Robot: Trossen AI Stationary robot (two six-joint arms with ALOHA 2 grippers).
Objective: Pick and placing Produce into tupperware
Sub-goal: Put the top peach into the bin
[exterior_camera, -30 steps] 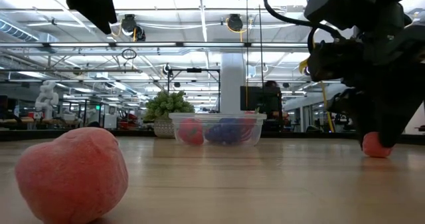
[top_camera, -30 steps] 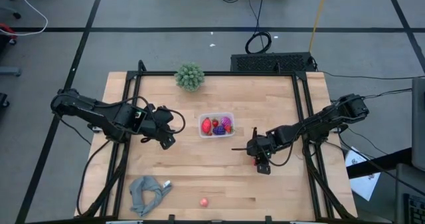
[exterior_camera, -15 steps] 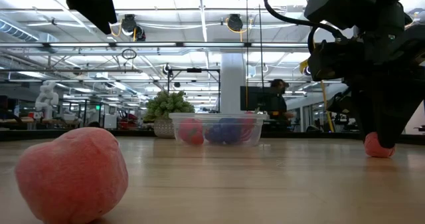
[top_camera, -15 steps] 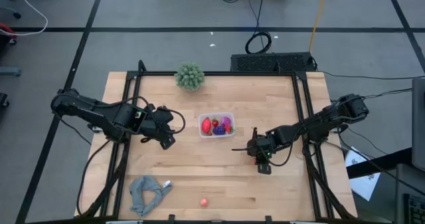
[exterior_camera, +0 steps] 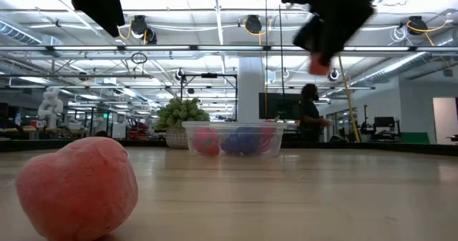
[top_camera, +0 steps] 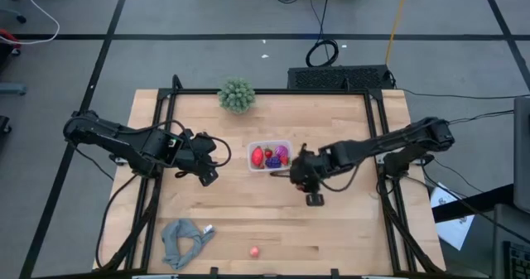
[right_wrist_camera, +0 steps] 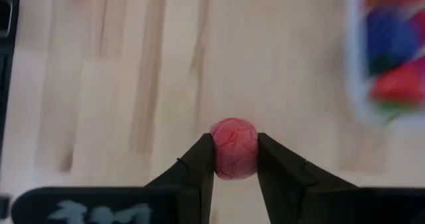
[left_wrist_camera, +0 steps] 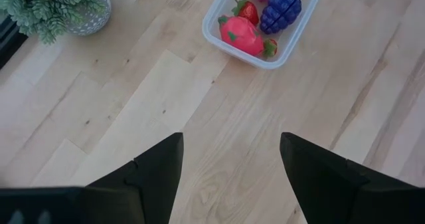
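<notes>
Produce sits mostly in the tub [top_camera: 270,156] at mid-table in the high view, where the right gripper [top_camera: 300,173] hangs just beside the tub's right edge, probably lined up to drop its load in. The left gripper [top_camera: 207,173] waits well to the tub's left, out of the way. One pink piece [top_camera: 254,252] lies apart near the front edge, close to a grey cloth [top_camera: 184,238]; a green bushy ball [top_camera: 236,94] stands behind the tub.

In the low view that pink piece [exterior_camera: 77,187] looms close, the tub [exterior_camera: 235,138] rests farther back, and a red ball [exterior_camera: 318,66] rides high above the table.

The left wrist view shows wide-apart fingers [left_wrist_camera: 154,167] with nothing between, facing the tub [left_wrist_camera: 214,34].

The right wrist view shows the red ball [right_wrist_camera: 234,148] pinched between both fingers [right_wrist_camera: 199,161], gripped at its middle so it cannot roll out.
</notes>
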